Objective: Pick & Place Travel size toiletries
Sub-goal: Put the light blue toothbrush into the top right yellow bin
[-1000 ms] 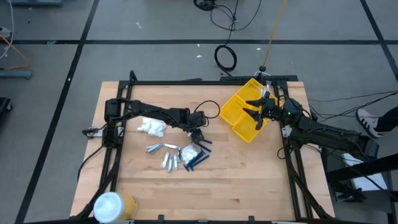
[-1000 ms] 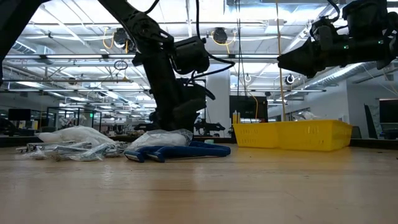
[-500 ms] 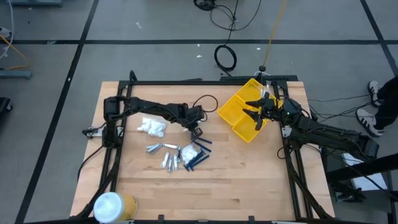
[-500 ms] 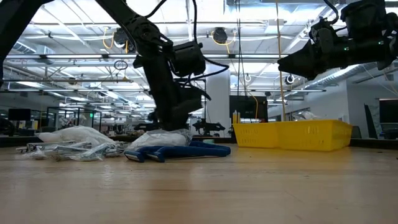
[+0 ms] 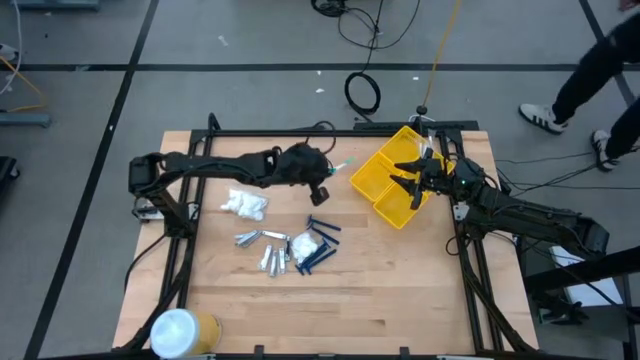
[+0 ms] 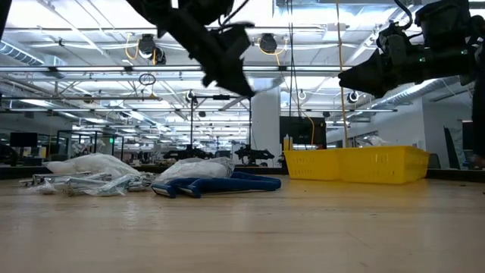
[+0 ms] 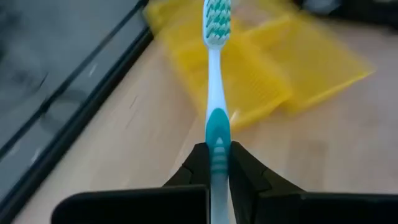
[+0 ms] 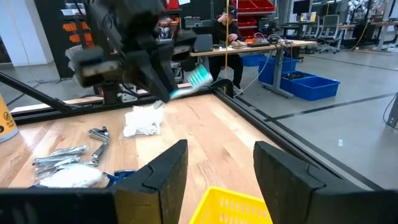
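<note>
A white toothbrush [image 7: 214, 74] with a teal grip and green-and-white bristles sticks out of my left gripper [image 7: 217, 152], which is shut on it. That gripper [image 5: 326, 172] is high above the table, between the pile and the yellow bin [image 5: 398, 178]. The other toiletries lie on the table: silvery tubes [image 5: 258, 243], white packets [image 5: 245, 203] and blue razors [image 5: 318, 252]. My right gripper [image 5: 408, 175] hangs open over the bin with nothing between its fingers [image 8: 168, 168]. My left gripper pinches the toothbrush's handle at its teal grip [image 7: 217, 134] between the two fingers [image 7: 200, 163]. The fingers lie along the brush. The brush sticks out past the fingertips, bristle head [image 7: 217, 17] foremost, toward the yellow bin, and is lifted clear of the table.
A big white-and-yellow cylinder [image 5: 180, 332] stands at the near left corner. Black frame rails [image 5: 470, 270] run along the table's sides. A person's legs [image 5: 590, 70] move on the floor beyond the far right corner. Bare wood [image 5: 390, 290] lies at the near right.
My left gripper has risen from the pile and swung toward the far edge and the bin, tipping from steeply down toward level. The toothbrush has come up with it, clear of the table. The rest of the pile has stayed put.
</note>
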`<move>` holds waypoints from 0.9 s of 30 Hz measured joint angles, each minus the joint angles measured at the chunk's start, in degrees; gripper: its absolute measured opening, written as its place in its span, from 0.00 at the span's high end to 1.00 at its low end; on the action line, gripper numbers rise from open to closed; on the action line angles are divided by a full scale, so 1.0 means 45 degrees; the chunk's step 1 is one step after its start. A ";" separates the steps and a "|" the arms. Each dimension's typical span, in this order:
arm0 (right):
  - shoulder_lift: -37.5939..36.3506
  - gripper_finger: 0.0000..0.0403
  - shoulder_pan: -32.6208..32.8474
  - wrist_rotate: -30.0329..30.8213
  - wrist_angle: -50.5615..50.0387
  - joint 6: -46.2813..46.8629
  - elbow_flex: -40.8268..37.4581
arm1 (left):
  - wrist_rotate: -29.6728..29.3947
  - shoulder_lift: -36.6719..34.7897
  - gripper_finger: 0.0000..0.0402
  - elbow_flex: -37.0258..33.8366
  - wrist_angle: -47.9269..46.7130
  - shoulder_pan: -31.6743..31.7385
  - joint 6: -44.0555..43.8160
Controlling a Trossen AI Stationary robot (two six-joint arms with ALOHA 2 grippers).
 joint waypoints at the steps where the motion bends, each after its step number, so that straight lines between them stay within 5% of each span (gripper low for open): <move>1: 0.0000 0.58 0.0000 0.0014 -0.0025 0.0000 0.0000 | 0.0455 0.0004 0.97 -0.0004 0.0551 0.0009 0.0359; 8: 0.0386 0.58 0.0000 0.0021 0.0523 0.0528 -0.0072 | 0.2469 0.0533 0.96 0.0006 0.4032 -0.0020 0.2361; 14: 0.1977 0.58 0.0475 0.0080 0.3332 0.0816 -0.0518 | 0.3444 0.1645 0.97 0.0020 0.6523 -0.0043 0.2710; 19: 0.3784 0.58 0.1152 0.1355 0.6242 0.0858 -0.0508 | 0.3461 0.2267 0.96 -0.0004 0.7303 -0.0040 0.2770; 27: 0.6504 0.56 0.2103 0.0978 0.9872 0.1126 -0.0135 | 0.3728 0.2340 0.97 0.0015 0.7436 -0.0039 0.2765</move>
